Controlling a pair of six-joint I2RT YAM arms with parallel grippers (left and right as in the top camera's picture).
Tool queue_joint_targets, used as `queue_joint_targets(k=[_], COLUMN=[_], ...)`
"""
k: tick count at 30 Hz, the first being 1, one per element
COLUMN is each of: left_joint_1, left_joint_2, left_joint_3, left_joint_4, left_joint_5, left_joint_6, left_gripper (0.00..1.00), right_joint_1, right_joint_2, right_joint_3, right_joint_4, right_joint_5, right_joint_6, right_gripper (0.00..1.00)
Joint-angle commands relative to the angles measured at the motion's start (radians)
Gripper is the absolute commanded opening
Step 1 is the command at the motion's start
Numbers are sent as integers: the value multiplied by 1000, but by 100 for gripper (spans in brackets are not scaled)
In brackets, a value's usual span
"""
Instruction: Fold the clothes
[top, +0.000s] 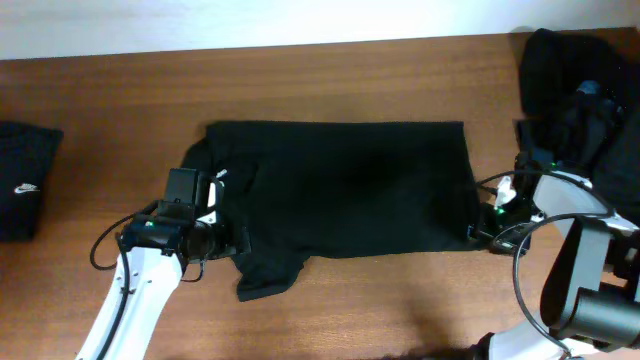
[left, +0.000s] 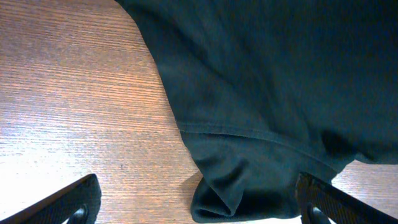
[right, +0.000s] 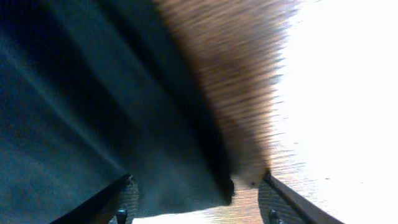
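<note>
1. Across the middle of the surface lies a black T-shirt, spread flat and wide, top edge straight. One sleeve pokes out at its lower left corner toward the near edge.
2. Look at the shirt's left end: a small white tag shows just beside the wrist of the left arm.
3. That arm reaches in from the near left, and its tip sits at the shirt's left edge, right by the sleeve.
4. Over to the left wrist view: the left fingers are spread wide, one at each bottom corner, holding nothing. A stitched hem runs across, and a bunched fold of cloth rests on the wood between them, nearer the one at the picture's right. I cannot tell if it touches that one.
5. Now the right arm, coming in from the near right with its tip at the shirt's lower right corner.
6. The right wrist view is blurry, but the right fingers stand apart. The shirt's corner lies in the gap, with one of them over cloth and the other beside bare wood. They are not clamped on it.
7. Far left edge: a folded garment, black with a white logo, well apart from the shirt.
8. Far right corner: a heap of clothes, mostly black, just behind the right arm.
</note>
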Motion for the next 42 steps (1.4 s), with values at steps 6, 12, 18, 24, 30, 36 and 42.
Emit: queue_joint_targets(k=[6, 12, 18, 24, 30, 36, 42], left_joint_1=[-2, -2, -2, -2, -2, -2, -2], left_joint_2=[0, 0, 1, 5, 11, 12, 12], left_joint_3=[-6, -8, -28, -32, -34, -35, -43], left_joint_4=[0, -3, -3, -3, -3, -12, -23], left_joint_5=[-11, -10, -2, 1, 1, 20, 29], left_joint_6=[-3, -3, -3, -3, -3, -3, -4], left_gripper=[99, 99, 89, 61, 46, 42, 13], right_joint_1=[106, 110, 110, 110, 110, 110, 110], right_joint_2=[17, 17, 17, 17, 17, 17, 17], right_joint_3=[-24, -24, -24, -24, -24, -24, -24], right_joint_4=[45, 56, 48, 48, 53, 60, 64], right_joint_5=[-28, -20, 51, 96, 95, 95, 91], right_joint_6=[-2, 1, 1, 2, 1, 1, 1], right_gripper=[56, 55, 49, 48, 29, 24, 24])
